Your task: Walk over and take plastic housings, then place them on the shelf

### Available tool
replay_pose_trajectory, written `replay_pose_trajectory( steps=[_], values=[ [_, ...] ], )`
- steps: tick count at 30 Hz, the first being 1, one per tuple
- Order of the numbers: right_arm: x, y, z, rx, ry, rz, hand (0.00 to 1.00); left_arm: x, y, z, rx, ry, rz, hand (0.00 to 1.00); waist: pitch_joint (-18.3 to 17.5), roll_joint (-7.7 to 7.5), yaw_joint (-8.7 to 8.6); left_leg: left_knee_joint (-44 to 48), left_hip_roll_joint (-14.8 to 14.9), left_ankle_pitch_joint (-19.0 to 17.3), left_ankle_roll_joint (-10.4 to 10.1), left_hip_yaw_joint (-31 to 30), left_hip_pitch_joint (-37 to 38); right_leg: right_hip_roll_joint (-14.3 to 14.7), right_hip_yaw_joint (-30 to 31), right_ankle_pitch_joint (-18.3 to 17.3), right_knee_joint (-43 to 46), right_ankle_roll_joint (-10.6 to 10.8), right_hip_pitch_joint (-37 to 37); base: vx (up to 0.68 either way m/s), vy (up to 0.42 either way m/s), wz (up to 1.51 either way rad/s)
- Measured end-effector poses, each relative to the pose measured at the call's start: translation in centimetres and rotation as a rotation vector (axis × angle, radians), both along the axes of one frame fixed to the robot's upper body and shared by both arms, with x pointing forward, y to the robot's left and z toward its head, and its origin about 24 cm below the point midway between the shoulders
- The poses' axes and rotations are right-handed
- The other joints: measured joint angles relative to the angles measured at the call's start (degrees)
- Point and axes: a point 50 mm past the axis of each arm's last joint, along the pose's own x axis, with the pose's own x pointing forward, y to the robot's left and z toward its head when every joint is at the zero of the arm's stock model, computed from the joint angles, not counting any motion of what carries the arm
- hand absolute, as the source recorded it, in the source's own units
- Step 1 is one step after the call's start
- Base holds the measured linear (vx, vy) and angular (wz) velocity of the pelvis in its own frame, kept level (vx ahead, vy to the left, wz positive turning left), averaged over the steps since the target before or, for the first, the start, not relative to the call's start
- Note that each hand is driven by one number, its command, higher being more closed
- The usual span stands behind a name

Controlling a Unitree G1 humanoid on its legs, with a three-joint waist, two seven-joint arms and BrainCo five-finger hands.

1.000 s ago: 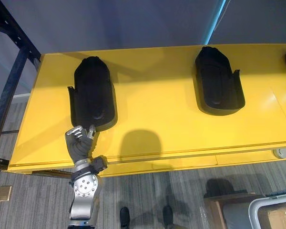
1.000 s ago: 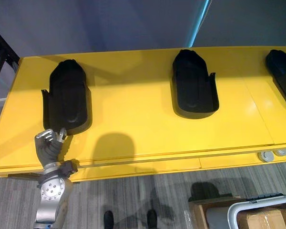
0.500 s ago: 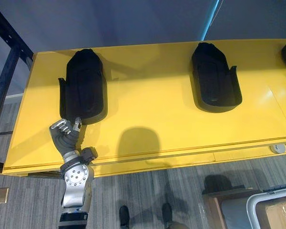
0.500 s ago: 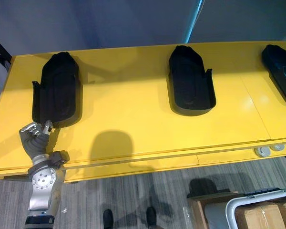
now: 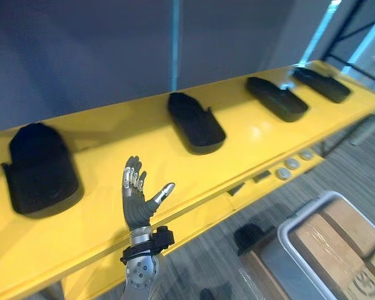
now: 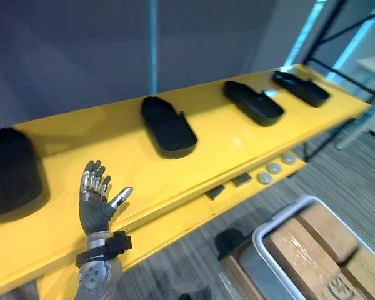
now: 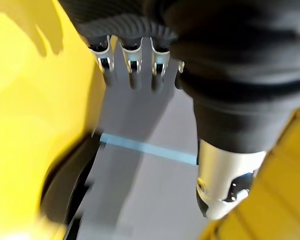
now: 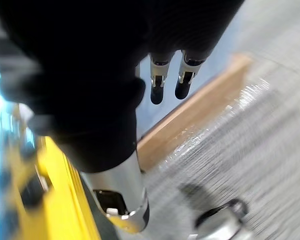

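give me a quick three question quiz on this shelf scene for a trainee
1. How many black plastic housings lie on the yellow shelf in the left eye view?
2. True or false: the left hand has its fingers curled round a housing.
3. What lies in the grey bin on the floor? A wrapped boxes; B housings; C cloths.

Key: 1. Four. 2. False: its fingers are straight and it holds nothing. 3. A.
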Motion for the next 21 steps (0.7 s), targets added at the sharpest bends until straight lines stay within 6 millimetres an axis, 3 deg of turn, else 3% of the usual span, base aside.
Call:
replay_pose_trajectory(
  steps=[2, 3, 4, 7, 9, 10, 12, 13, 15, 17, 18, 20, 21],
  values=[
    [0.0, 0.1, 0.1, 0.016, -0.011, -0.025, 0.0, 0.4, -0.2, -0.9, 0.018, 0.048, -0.018, 0.0, -0.33, -0.68, 0.41, -1.58, -1.76, 0.7, 2.82, 8.7, 1.65, -2.6, -10.24, 6.58, -2.55, -2.69, -2.62, -0.22, 0.241, -2.14],
    [-0.3, 0.1, -0.1, 0.018, 0.002, -0.031, 0.0, 0.6, -0.3, -1.3, 0.025, 0.066, -0.028, 0.0, -0.63, -0.43, 0.76, -4.8, -0.85, 2.37, 5.33, 14.22, 3.04, -4.26, -17.63, 10.87, -8.44, -5.07, -0.93, -0.25, 0.213, -2.52],
    [-0.8, 0.1, -0.3, 0.023, 0.023, -0.043, 0.0, 0.7, -0.1, -1.9, 0.032, 0.093, -0.029, 0.0, -0.79, -0.53, 1.49, -7.32, -0.86, 3.85, 6.25, 20.77, 5.54, -5.98, -26.72, 4.32, -0.01, -6.55, -1.23, -0.24, 0.198, -2.22],
    [-1.5, 0.1, -0.6, 0.028, 0.051, -0.045, 0.0, 0.7, 0.4, -2.5, 0.032, 0.125, -0.009, 0.0, -2.14, -0.31, 1.58, -8.8, -0.17, 5.05, 6.5, 27.75, 6.8, -8.69, -32.78, -3.32, 10.3, -5.84, -0.95, -0.11, 0.074, -1.49],
    [-2.3, 0.2, -1.0, 0.036, 0.088, -0.048, 0.0, 0.9, 0.9, -4.0, 0.02, 0.193, 0.006, 0.0, -4.34, -0.28, 2.25, -10.96, 1.21, 6.52, 5.51, 34.81, 7.84, -14.39, -39.27, -6.47, 16.33, -5.62, 1.48, -0.11, -0.018, -1.68],
    [-2.5, 0.2, -1.1, 0.039, 0.098, -0.049, 0.0, 1.0, 1.1, -4.6, 0.019, 0.222, 0.01, 0.0, -5.07, -0.27, 2.26, -11.38, 1.62, 6.79, 5.15, 36.1, 7.87, -15.9, -40.1, -6.66, 16.76, -5.79, 2.52, -0.05, -0.092, -1.36],
    [-3.5, 0.4, -1.6, 0.04, 0.151, -0.039, 0.0, 1.0, 1.7, -7.7, 0.027, 0.367, 0.026, 0.0, -8.09, -0.82, 2.06, -13.62, 2.4, 8.69, 3.05, 40.24, 8.0, -20.18, -40.76, -7.81, 11.88, -4.49, 6.91, 0.01, -0.169, -1.12],
    [-3.8, 0.5, -1.8, 0.045, 0.169, -0.039, 0.0, 1.1, 2.1, -8.7, 0.037, 0.414, 0.031, 0.0, -8.86, -1.38, 1.75, -14.27, 2.18, 9.57, 2.7, 40.27, 7.76, -19.66, -40.3, -8.39, 8.39, -3.58, 7.77, 0.04, -0.258, -0.9],
    [-3.4, 0.3, -2.3, 0.052, 0.196, -0.033, 0.0, 0.5, 3.4, -13.3, 0.058, 0.639, 0.054, 0.0, -10.53, -0.93, 1.24, -18.77, 1.11, 12.9, 2.67, 40.09, 7.03, -16.77, -39.26, -8.19, -5.25, -4.31, 10.6, 0.05, -0.296, -0.93],
    [-3.2, -0.4, -2.6, 0.044, 0.223, -0.023, 0.0, -0.4, 3.8, -16.4, 0.054, 0.796, 0.07, 0.0, -10.75, 0.57, 0.65, -19.31, 2.49, 13.73, 3.16, 39.76, 6.48, -14.14, -38.08, -4.68, -11.42, -6.3, 12.35, 0.01, -0.245, -0.63],
    [-3.1, -0.6, -2.7, 0.045, 0.235, -0.022, 0.0, -1.2, 4.3, -18.2, 0.045, 0.882, 0.072, 0.0, -10.85, 0.42, 0.91, -20.43, 2.32, 14.05, 3.5, 37.46, 6.55, -13.32, -37.49, -2.92, -14.6, -6.77, 13.7, -0.02, -0.189, -0.36],
    [-2.9, -1.0, -2.8, 0.04, 0.246, -0.021, 0.0, -2.9, 5.3, -21.0, 0.009, 1.022, 0.091, 0.0, -11.07, 1.03, 1.11, -22.86, 1.99, 15.2, 2.6, 34.59, 6.64, -12.03, -36.68, -1.71, -16.46, -7.23, 14.18, -0.03, -0.072, -0.29],
    [-2.6, -1.2, -2.8, 0.042, 0.244, -0.019, 0.0, -3.9, 6.0, -22.5, 0.004, 1.109, 0.096, 0.0, -11.26, 0.98, 1.0, -23.37, 2.13, 16.15, 1.15, 33.95, 6.74, -11.71, -36.38, -1.01, -17.25, -7.34, 14.28, -0.03, -0.019, -0.21]
  ],
)
